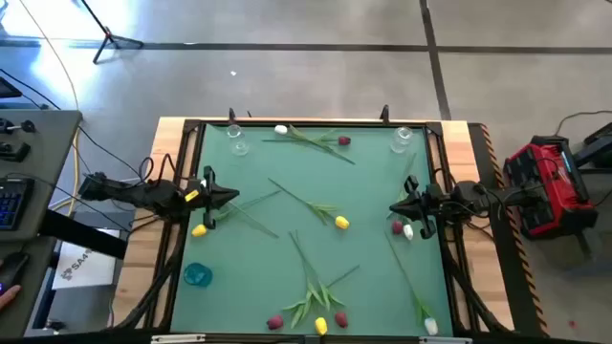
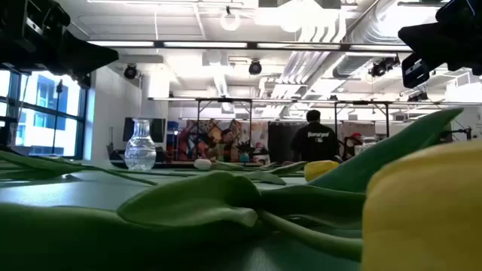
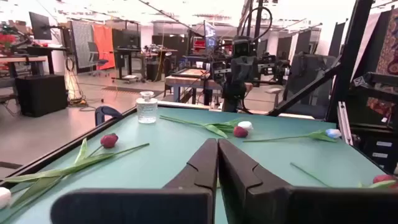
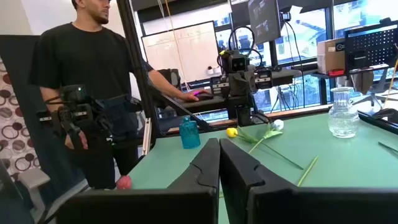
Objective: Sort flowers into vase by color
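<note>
Several tulips lie flat on the green mat [image 1: 363, 182]. A white one [image 1: 280, 129] and a dark red one [image 1: 343, 140] are near the far edge. One yellow tulip [image 1: 341, 223] is mid-table, another [image 1: 199, 229] is just nearside of my left gripper [image 1: 228, 198]. A dark red [image 1: 397, 226] and a white head [image 1: 408, 231] lie beside my right gripper [image 1: 395, 207]. A mixed cluster [image 1: 320, 325] lies at the near edge. Both grippers hover shut over the mat [image 3: 217, 163] [image 4: 219, 163], facing each other and holding nothing.
Two clear glass vases [image 1: 236, 141] [image 1: 401, 139] stand at the far corners and a blue vase [image 1: 198, 275] stands near the left edge. Another white tulip [image 1: 430, 327] lies at the near right corner. A person [image 4: 87, 68] stands beyond the table's near-left side.
</note>
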